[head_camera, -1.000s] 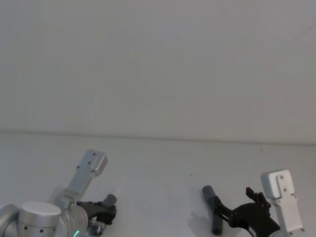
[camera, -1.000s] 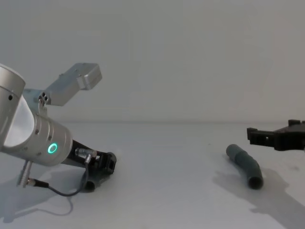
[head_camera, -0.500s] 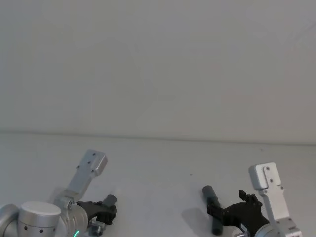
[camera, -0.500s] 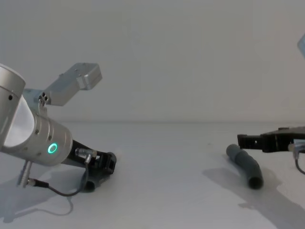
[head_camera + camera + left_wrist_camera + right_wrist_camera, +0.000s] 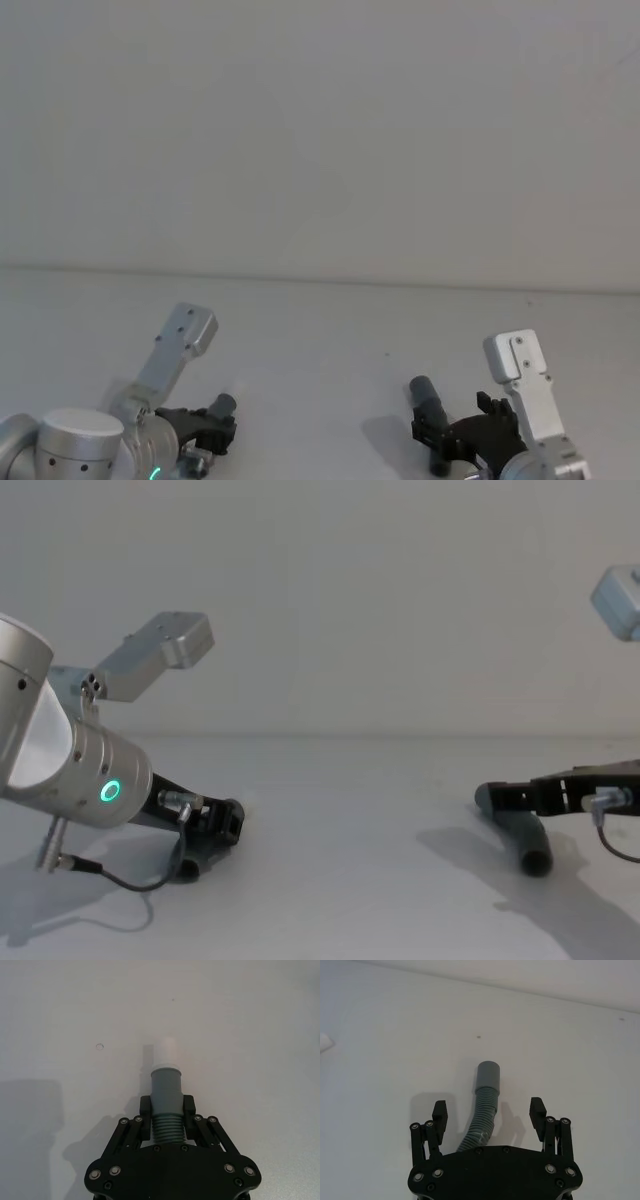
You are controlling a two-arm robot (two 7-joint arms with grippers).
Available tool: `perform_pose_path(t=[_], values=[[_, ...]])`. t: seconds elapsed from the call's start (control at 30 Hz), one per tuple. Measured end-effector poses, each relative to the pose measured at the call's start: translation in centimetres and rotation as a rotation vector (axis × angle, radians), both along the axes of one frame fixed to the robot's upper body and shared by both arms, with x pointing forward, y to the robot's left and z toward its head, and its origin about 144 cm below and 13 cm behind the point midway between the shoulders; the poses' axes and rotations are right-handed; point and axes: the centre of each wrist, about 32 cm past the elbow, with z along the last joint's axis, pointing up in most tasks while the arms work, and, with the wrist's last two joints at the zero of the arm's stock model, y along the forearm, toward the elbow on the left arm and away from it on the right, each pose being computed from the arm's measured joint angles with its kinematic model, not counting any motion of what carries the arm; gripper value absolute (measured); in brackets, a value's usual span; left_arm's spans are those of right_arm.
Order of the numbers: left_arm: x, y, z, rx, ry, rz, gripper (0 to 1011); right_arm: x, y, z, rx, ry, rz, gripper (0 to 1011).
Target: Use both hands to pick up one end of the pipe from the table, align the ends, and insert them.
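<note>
Mid-pickup, looks like. Clamped on white-tipped hose piece [image 5: 165, 1082] with left gripper [image 5: 166, 1110], near table's [image 5: 380, 1035] front-left corner. Straddling socket-cuff piece [image 5: 487, 1077], front-right, with right gripper [image 5: 489, 1110], jaws wide, nothing held. Next, probably: squeeze, lift, line up.

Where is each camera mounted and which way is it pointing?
Head view: high up, facing forward and down at the table; left tool lower left, right tool lower right.
Chest view: lower, facing across the table; silver left wrist at left, right tool at right.
Left wrist view: behind the left tool, shut on the white-tipped piece.
Right wrist view: behind the open right tool, which straddles the socket piece.
Head and chest share the socket piece.
</note>
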Motion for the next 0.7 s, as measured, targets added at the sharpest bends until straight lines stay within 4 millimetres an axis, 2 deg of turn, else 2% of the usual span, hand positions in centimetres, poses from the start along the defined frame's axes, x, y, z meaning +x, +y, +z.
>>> perform_pose_path(t=[0.7], values=[[0.0,0.0,0.0,0.000,0.000,0.000,336,1.7,1.3,-1.0,-0.047,0.046,-0.051,1001]])
